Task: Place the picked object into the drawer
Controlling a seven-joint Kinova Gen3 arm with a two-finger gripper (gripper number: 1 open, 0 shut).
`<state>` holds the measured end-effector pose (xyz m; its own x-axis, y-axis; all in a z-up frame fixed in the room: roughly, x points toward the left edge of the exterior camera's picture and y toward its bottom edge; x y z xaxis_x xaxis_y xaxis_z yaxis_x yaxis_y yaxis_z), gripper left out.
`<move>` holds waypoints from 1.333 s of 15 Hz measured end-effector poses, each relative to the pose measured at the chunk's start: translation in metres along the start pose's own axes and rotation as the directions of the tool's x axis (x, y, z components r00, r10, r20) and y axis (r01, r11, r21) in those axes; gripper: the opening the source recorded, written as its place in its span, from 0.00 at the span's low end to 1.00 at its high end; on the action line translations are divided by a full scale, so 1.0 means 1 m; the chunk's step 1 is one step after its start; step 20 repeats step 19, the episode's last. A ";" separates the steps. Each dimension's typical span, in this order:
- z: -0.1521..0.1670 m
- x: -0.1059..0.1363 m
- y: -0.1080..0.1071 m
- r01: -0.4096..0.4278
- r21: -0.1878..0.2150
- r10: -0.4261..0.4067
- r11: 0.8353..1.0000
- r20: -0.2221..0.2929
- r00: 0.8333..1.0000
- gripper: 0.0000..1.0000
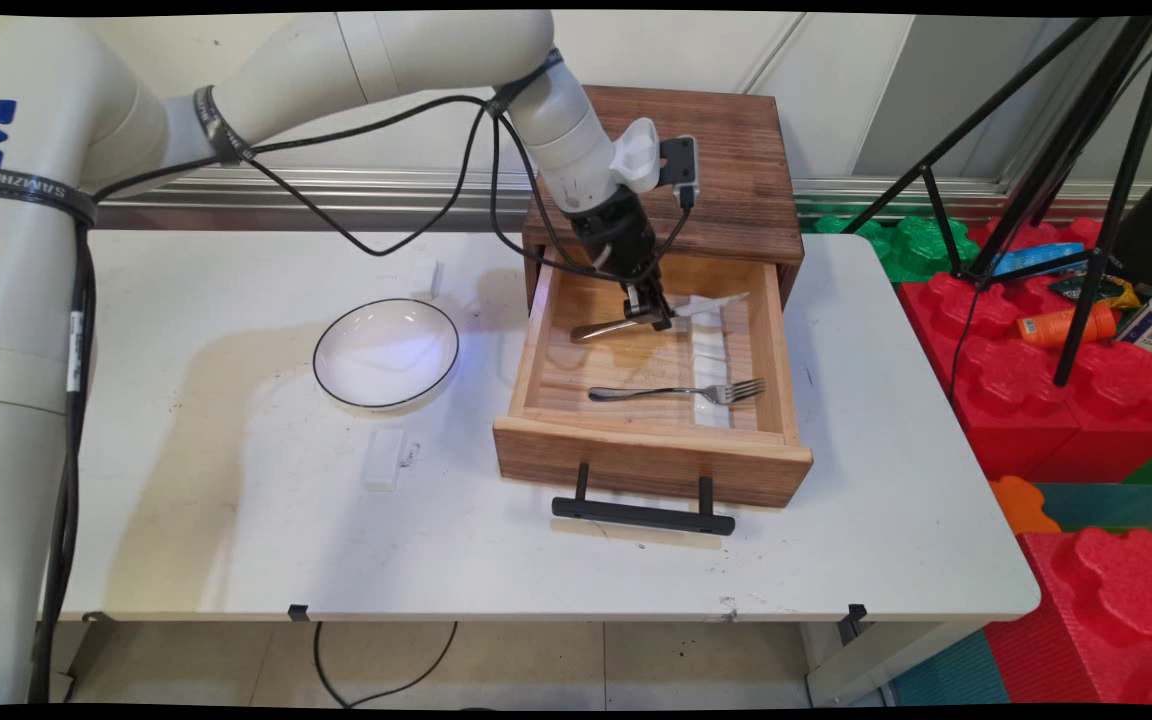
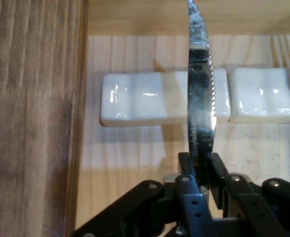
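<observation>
Currently gripper [image 1: 658, 318] is clamped on a serrated knife [image 2: 200, 98], held over the open wooden drawer [image 1: 536, 340], blade above a white cutlery rest [image 2: 140, 98]. Fork [image 1: 681, 391] lies nearer the drawer front, tines on another rest [image 1: 715, 408]. White bowl [image 1: 386, 353] sits left.

A white table [image 1: 236, 540] is set before a pale panelled wall [image 1: 836, 80]. Right of the table, red and green foam blocks [image 1: 1066, 400] are stacked, with a black tripod [image 1: 1086, 170] above them.

Fork [image 1: 681, 391] in drawer [image 1: 648, 455], bowl [image 1: 386, 353] to its left.
</observation>
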<state>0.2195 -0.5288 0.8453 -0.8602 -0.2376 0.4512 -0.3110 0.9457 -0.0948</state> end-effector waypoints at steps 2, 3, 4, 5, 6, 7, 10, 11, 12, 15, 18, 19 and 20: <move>0.006 -0.002 -0.001 0.001 -0.002 -0.001 1.000 0.005 1.000 0.00; 0.008 -0.003 -0.002 0.002 -0.003 -0.002 1.000 0.007 1.000 0.00; 0.011 -0.004 -0.002 0.003 -0.004 -0.003 1.000 0.009 1.000 0.00; 0.013 -0.005 -0.003 0.004 -0.005 -0.004 1.000 0.010 1.000 0.00; 0.016 -0.005 -0.003 0.004 -0.006 -0.004 1.000 0.010 1.000 0.00; 0.019 -0.006 -0.004 0.006 -0.008 -0.006 1.000 0.011 1.000 0.00; 0.025 -0.007 -0.005 0.010 -0.012 -0.010 1.000 0.010 1.000 1.00; 0.026 -0.007 -0.005 0.011 -0.012 -0.011 1.000 0.009 1.000 1.00; 0.027 -0.007 -0.005 0.011 -0.012 -0.011 1.000 0.008 1.000 1.00; 0.029 -0.007 -0.004 0.013 -0.010 -0.013 1.000 0.003 1.000 1.00; 0.028 -0.007 -0.003 0.013 -0.004 -0.013 1.000 -0.003 1.000 1.00; 0.026 -0.007 -0.003 0.014 -0.002 -0.014 1.000 -0.005 1.000 1.00; 0.026 -0.007 -0.003 0.014 -0.002 -0.014 1.000 -0.005 1.000 1.00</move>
